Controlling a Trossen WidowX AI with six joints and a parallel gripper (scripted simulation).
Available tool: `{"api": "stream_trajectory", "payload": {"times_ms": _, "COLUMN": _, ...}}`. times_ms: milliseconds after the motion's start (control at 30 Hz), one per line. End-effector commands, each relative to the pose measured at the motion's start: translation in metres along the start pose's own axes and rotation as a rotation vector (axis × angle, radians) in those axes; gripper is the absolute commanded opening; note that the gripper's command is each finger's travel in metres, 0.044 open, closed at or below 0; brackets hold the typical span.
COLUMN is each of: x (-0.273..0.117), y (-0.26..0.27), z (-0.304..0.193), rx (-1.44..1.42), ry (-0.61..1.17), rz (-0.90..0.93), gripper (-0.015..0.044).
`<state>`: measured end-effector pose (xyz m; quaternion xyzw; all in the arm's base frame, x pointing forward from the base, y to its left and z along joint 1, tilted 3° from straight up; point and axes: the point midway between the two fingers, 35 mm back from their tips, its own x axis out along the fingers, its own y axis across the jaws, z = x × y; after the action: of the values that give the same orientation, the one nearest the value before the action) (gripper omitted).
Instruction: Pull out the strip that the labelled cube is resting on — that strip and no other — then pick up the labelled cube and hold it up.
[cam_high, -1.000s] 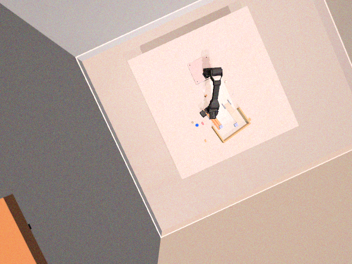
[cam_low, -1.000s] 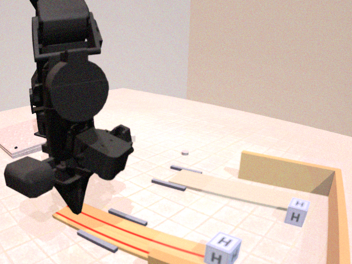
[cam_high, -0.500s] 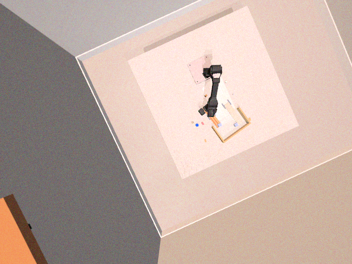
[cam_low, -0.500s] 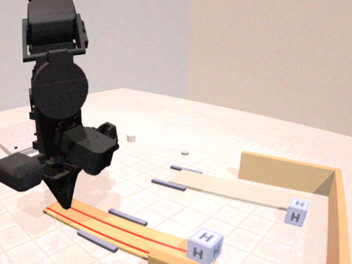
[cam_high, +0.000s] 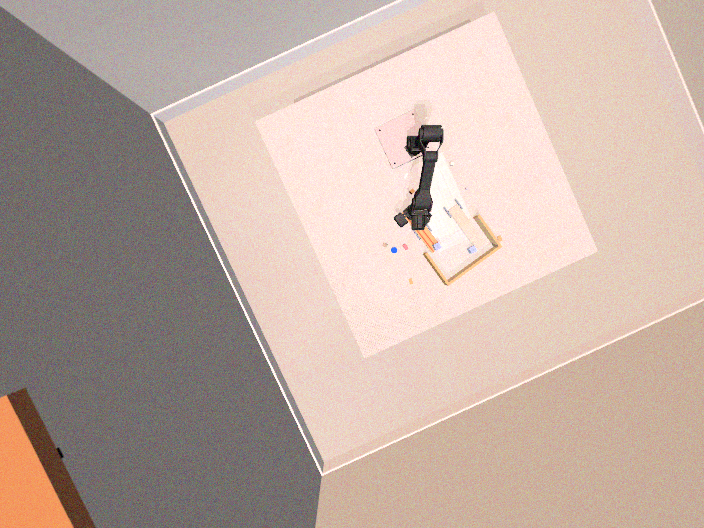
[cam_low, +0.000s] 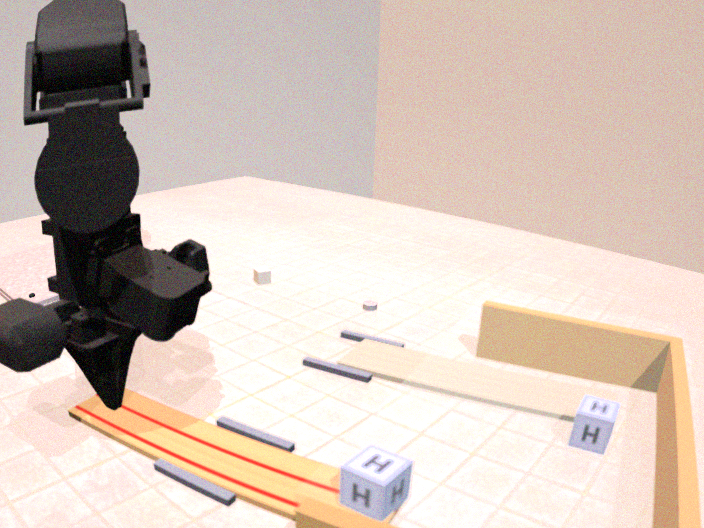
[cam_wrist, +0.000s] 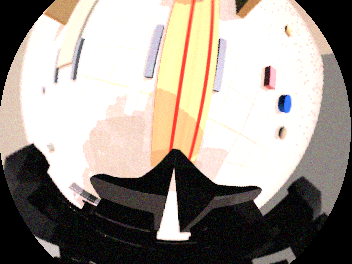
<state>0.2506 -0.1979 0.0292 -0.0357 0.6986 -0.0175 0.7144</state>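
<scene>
An orange strip with two red lines (cam_high: 423, 234) (cam_low: 187, 440) (cam_wrist: 170, 107) lies between two grey rails (cam_low: 255, 433) (cam_wrist: 220, 65), its near end outside them. A pale blue cube marked H (cam_high: 436, 246) (cam_low: 372, 483) sits at its far end and seems to rest on it; its underside is hidden. A second cube marked H (cam_high: 471, 248) (cam_low: 593, 425) is at the far end of a plain pale strip (cam_high: 463, 222) (cam_low: 454, 377) (cam_wrist: 75, 32); whether it rests on that strip is unclear. My gripper (cam_low: 115, 404) (cam_wrist: 175, 152) is shut and empty, its tips at the near end of the red-lined strip.
A tan wall (cam_high: 474, 265) (cam_low: 574, 323) surrounds the cubes' far side and flanks. Two rails (cam_low: 336, 368) flank the pale strip's near end. A blue disc (cam_high: 394, 250) (cam_wrist: 285, 104) and a reddish block (cam_high: 405, 246) (cam_wrist: 270, 77) lie beside the red-lined strip. A small white cube (cam_low: 262, 276) lies farther back.
</scene>
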Motion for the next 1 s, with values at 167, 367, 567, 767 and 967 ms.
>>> {"api": "stream_trajectory", "payload": {"times_ms": 167, "x": 0.005, "y": 0.002, "z": -0.02, "rx": 0.004, "ry": 0.025, "rz": 0.009, "gripper": 0.0}}
{"api": "stream_trajectory", "payload": {"times_ms": 367, "x": 0.005, "y": 0.003, "z": -0.029, "rx": 0.004, "ry": 0.025, "rz": 0.009, "gripper": 0.0}}
{"api": "stream_trajectory", "payload": {"times_ms": 567, "x": 0.004, "y": 0.003, "z": -0.038, "rx": 0.004, "ry": 0.026, "rz": 0.009, "gripper": 0.0}}
{"api": "stream_trajectory", "payload": {"times_ms": 767, "x": 0.004, "y": 0.003, "z": -0.047, "rx": 0.003, "ry": 0.027, "rz": 0.009, "gripper": 0.0}}
{"api": "stream_trajectory", "payload": {"times_ms": 967, "x": 0.004, "y": 0.003, "z": -0.056, "rx": 0.003, "ry": 0.028, "rz": 0.009, "gripper": 0.0}}
